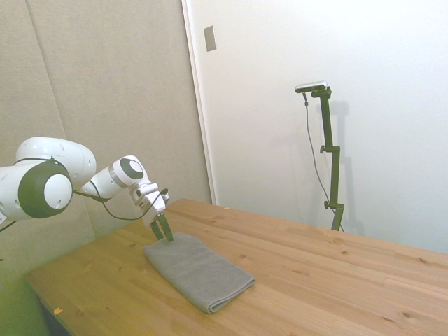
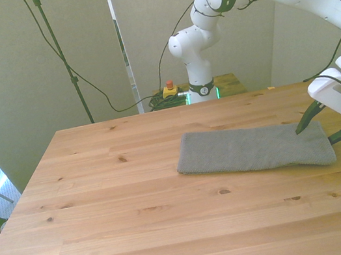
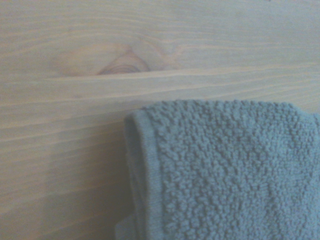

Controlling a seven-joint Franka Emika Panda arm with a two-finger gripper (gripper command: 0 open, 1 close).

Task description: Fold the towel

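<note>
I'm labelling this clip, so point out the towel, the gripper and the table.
towel [image 2: 253, 148]: front view, middle of its grey top.
gripper [image 1: 164, 233]: side view, between its fingertips.
table [image 2: 144, 238]: front view, bare wood near the towel.

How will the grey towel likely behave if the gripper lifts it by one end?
The towel probably droops, since it is soft looped cloth lying flat. Its stacked layers, seen at the corner, may peel apart. It likely grips well: the pile looks rough, not slippery.

The white jointed Franka arm [image 1: 49, 183] stretches low and forward, its wrist bent downward. Its two-finger dark-tipped end effector [image 1: 165, 234] points down at a slant, fingers spread wide apart.
</note>
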